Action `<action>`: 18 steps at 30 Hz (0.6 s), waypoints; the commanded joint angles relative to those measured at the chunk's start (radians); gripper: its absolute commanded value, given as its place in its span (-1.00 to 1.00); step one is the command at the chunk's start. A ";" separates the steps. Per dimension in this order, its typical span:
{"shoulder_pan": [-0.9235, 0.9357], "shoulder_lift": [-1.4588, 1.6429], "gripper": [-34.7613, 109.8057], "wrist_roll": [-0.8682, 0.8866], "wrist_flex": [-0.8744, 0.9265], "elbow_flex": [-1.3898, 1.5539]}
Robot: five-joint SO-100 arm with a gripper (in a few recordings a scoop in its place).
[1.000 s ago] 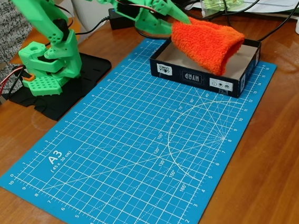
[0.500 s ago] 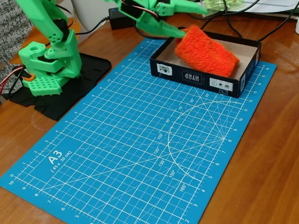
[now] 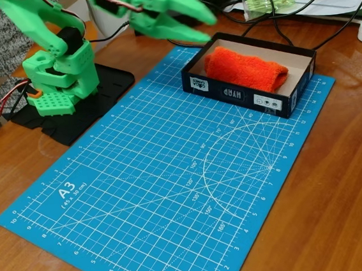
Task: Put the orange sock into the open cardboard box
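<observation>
Green arm raised | tool (image 3: pixel 198 18) apart | orange sock (image 3: pixel 245 69) inside open cardboard box (image 3: pixel 241 94)

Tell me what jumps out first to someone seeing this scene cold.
The orange sock grabs the eye first, lying inside the dark cardboard box at the far right corner of the blue cutting mat. Next comes the bright green arm at the upper left, its gripper held in the air left of the box with the jaws apart and nothing in them.
</observation>
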 commanded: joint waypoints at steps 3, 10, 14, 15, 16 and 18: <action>0.230 0.276 -0.41 -0.089 0.140 0.132; 0.224 0.453 -0.52 -0.176 0.440 0.325; 0.207 0.514 -0.52 -0.107 0.502 0.419; 0.204 0.554 -0.52 -0.107 0.511 0.454; 0.204 0.614 -0.52 -0.106 0.526 0.488; 0.215 0.730 -0.52 -0.080 0.600 0.520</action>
